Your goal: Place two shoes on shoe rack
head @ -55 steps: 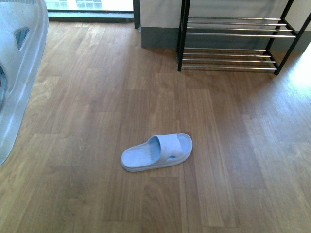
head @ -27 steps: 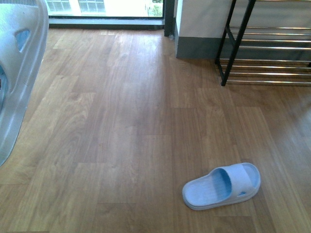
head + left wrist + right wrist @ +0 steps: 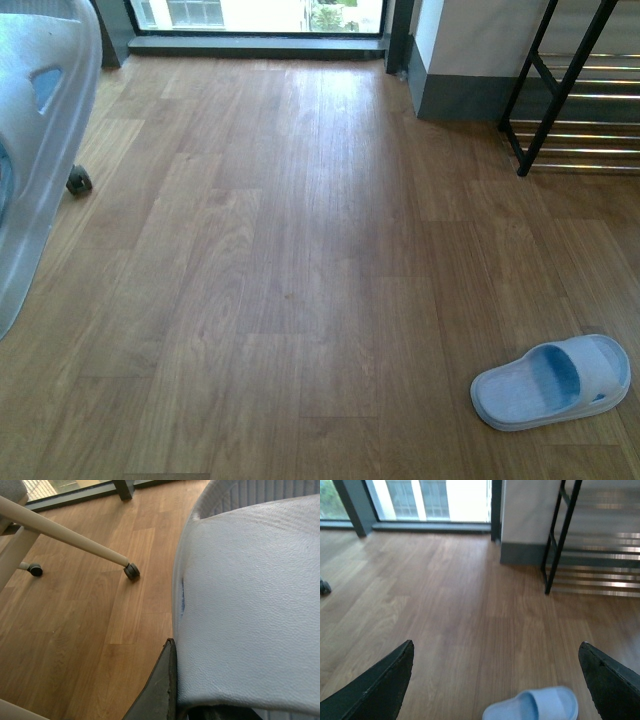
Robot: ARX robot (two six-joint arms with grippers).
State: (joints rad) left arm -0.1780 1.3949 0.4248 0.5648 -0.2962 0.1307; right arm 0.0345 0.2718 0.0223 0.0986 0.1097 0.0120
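Note:
The shoes here are two light blue slippers. One slipper (image 3: 552,382) lies on the wooden floor at the lower right of the front view, and it also shows blurred (image 3: 535,706) low between the fingers of my right gripper (image 3: 496,680), which is open above the floor. My left gripper (image 3: 195,705) is shut on the other slipper (image 3: 250,605), whose textured strap fills the right half of the left wrist view; one dark finger (image 3: 165,685) presses its edge. That held slipper (image 3: 35,170) looms at the front view's left edge. The shoe rack (image 3: 560,90) stands at the far right, black frame with chrome rods.
A grey-skirted white wall (image 3: 460,95) adjoins the rack, and a window with a dark sill (image 3: 260,42) runs along the back. A castor (image 3: 79,181) rests on the floor at left. A cream chair leg with a castor (image 3: 131,571) is near the held slipper.
The front view has swung left: the floor slipper and the rack have slid to the right of the picture, and a castor has come into view at left.

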